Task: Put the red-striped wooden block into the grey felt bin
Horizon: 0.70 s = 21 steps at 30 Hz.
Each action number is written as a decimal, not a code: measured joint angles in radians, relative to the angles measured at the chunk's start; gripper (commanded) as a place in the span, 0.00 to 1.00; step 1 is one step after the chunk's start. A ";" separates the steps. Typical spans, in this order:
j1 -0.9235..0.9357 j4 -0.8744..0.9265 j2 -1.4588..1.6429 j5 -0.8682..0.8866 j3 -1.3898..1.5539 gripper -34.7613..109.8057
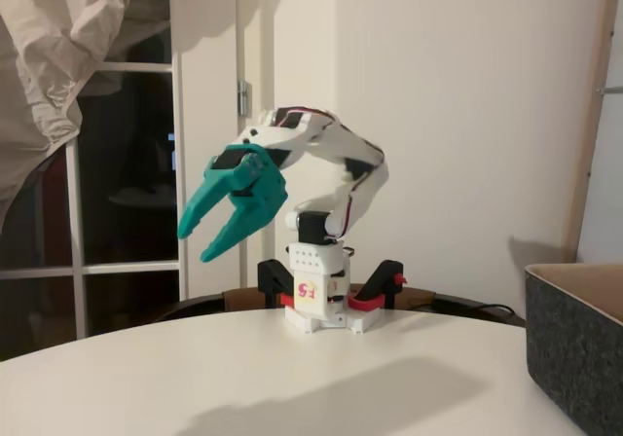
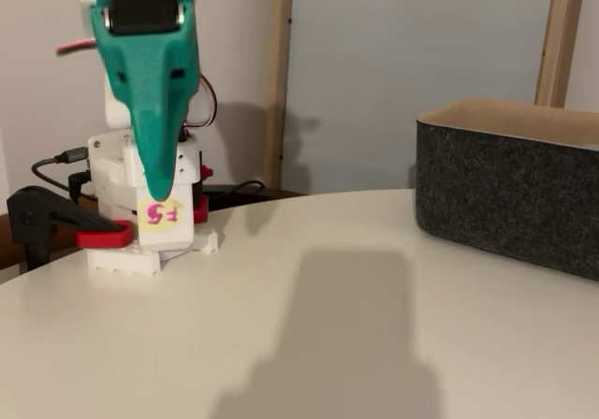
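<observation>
Teal claw (image 1: 206, 239) is hanging in the air above the worktop (image 1: 243, 378), fingers spread apart and gripping nothing, arm folded over its base, which is sitting clamped at the worktop's far edge. Grey felt bin (image 2: 510, 195) is standing at the worktop's right edge in both fixed views, well apart from the claw. Red-striped wooden block isn't turning up on the visible worktop, so its place can't be told. Judging the step as locating and reaching for the block: keeping the fingers wide while descending, centring them over the block's short sides, closing only once both fingers are flanking it, then lifting well above the bin's thick rim before crossing. One fixed view is showing the claw side-on (image 1: 206, 239), making the gap between fingers plain; the other is looking at it end-on (image 2: 159, 171), so the fingers are overlapping and the gap is hiding, but more of the bin's front wall and tan lining is showing there.
</observation>
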 measured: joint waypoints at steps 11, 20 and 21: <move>0.003 -0.064 0.238 -0.020 0.345 0.31; 0.003 -0.069 0.318 -0.005 0.480 0.31; 0.003 -0.069 0.322 -0.003 0.491 0.31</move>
